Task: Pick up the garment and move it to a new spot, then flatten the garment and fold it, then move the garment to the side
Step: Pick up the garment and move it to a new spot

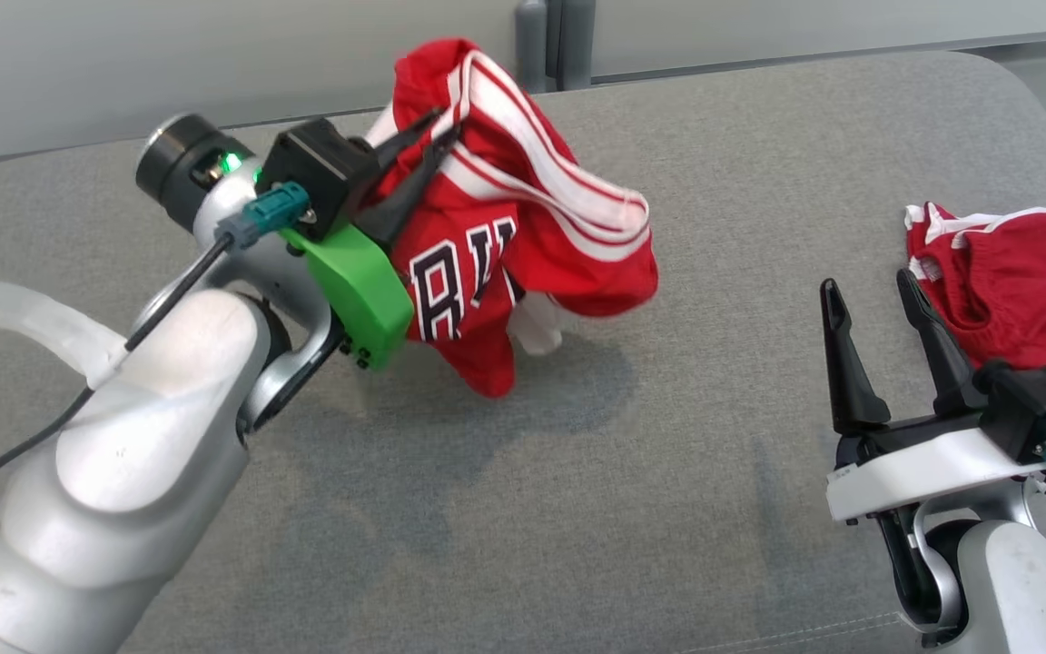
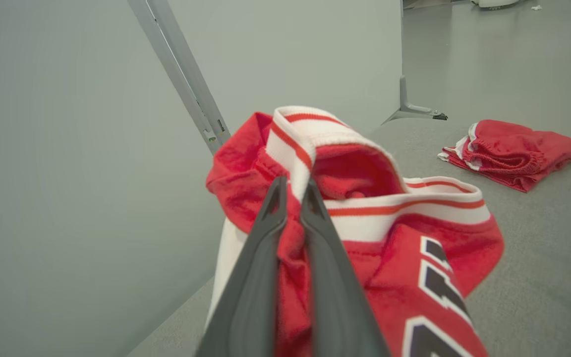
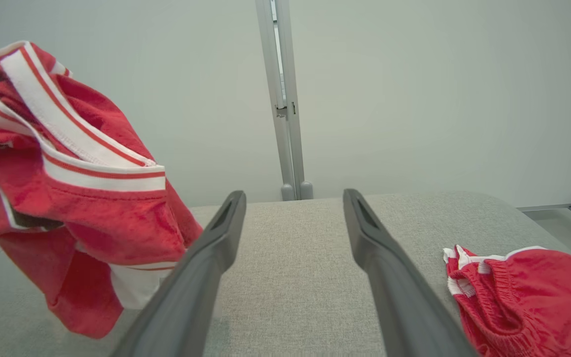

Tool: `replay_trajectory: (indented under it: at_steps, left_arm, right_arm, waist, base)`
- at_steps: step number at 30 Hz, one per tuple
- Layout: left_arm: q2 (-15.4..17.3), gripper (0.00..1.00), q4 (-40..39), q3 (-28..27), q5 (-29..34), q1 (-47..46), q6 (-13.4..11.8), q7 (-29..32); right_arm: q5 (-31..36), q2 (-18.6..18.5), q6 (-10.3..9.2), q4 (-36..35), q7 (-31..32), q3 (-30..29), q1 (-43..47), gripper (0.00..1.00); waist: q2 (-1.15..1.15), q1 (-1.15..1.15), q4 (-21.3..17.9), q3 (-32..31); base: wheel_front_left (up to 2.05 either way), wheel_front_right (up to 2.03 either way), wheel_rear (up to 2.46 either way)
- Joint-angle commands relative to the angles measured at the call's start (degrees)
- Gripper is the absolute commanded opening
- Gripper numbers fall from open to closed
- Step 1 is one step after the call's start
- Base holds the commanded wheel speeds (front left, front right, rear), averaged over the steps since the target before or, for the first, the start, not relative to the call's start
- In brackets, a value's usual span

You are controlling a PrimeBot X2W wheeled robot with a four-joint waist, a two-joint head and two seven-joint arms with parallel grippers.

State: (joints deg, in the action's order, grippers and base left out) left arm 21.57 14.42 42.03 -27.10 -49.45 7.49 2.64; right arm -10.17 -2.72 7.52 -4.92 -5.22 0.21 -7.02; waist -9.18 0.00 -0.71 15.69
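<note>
The garment (image 1: pixel 532 236) is clamped in the left gripper (image 1: pixel 448 123), hanging beneath it. The right gripper (image 1: pixel 866 282) is spread empty, well apart.

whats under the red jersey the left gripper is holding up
Under the red jersey, pinched in the left gripper, the grey cushion shows, with the jersey's shadow on it. The patch behind its lowest folds is covered from view.

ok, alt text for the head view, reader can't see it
The left gripper, shut on a bunched red jersey with white stripes and dark lettering, holds it up over a grey fabric surface. At lower right the right gripper stands open and empty, fingers pointing up, beside a second red garment lying crumpled at the right edge.
</note>
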Motion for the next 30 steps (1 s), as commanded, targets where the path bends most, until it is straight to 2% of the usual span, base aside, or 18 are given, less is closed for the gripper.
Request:
replay_trajectory:
  at_steps: [1,7,12,17,19,23,27,28,30]
  left_arm:
    - [1.7,0.0,-2.5,1.1,-1.7,2.0,-0.1,2.5]
    - [4.3,0.0,-6.2,3.3,-4.7,4.4,-0.1,7.3]
    - [4.3,0.0,-2.2,5.0,-7.1,4.7,-0.1,7.4]
    - [1.6,0.0,7.9,5.8,-6.7,1.6,-0.1,2.4]
    - [-1.1,0.0,15.6,5.5,-5.5,0.0,-1.1,-2.5]
    - [-4.8,0.0,25.3,4.8,-5.0,-2.7,-2.4,-7.1]
    - [-7.0,0.0,33.2,4.6,-3.4,-5.8,-3.6,-12.2]
    - [-7.4,0.18,34.9,4.6,-3.1,-6.5,-4.1,-13.2]
    - [-8.3,0.62,38.0,4.4,-2.5,-8.2,-4.9,-14.8]
  right_arm:
    - [-0.3,-0.1,-0.06,-0.1,-0.4,-0.1,1.1,1.0]
    - [-0.7,-0.1,-0.06,-0.3,-0.6,0.3,0.4,1.0]
    - [-1.2,-0.1,-0.06,0.3,-0.8,1.7,-1.1,1.0]
    - [-1.8,-0.1,-0.07,1.2,-1.4,3.3,-2.9,1.0]
    - [-2.0,-0.1,-0.06,1.9,-1.8,4.1,-4.1,1.0]
    - [-2.2,-0.1,-0.06,2.5,-2.2,4.8,-4.9,1.0]
    - [-2.1,-0.1,-0.06,3.1,-2.5,5.3,-5.3,1.0]
    - [-2.1,-0.1,-0.06,3.2,-2.5,5.5,-5.5,1.0]
    - [-2.0,-0.1,-0.06,3.5,-2.6,5.7,-5.9,1.0]
  waist:
    - [0.01,0.0,-1.3,-0.3]
    - [0.01,0.0,-2.5,1.2]
    - [0.01,0.0,-4.1,3.7]
    - [0.01,0.0,-6.0,6.9]
    - [0.01,0.0,-7.3,8.5]
    - [0.01,0.0,-8.8,10.2]
    - [0.01,0.0,-10.0,11.5]
    - [0.01,0.0,-10.3,11.7]
    - [0.01,0.0,-10.7,12.1]
  base:
    - [0.0,0.0,0.0]
    - [0.0,0.0,0.0]
    - [0.0,0.0,0.0]
    - [0.0,0.0,0.0]
    - [0.0,0.0,0.0]
    - [0.0,0.0,0.0]
    - [0.0,0.0,0.0]
    - [0.0,0.0,0.0]
    - [0.0,0.0,0.0]
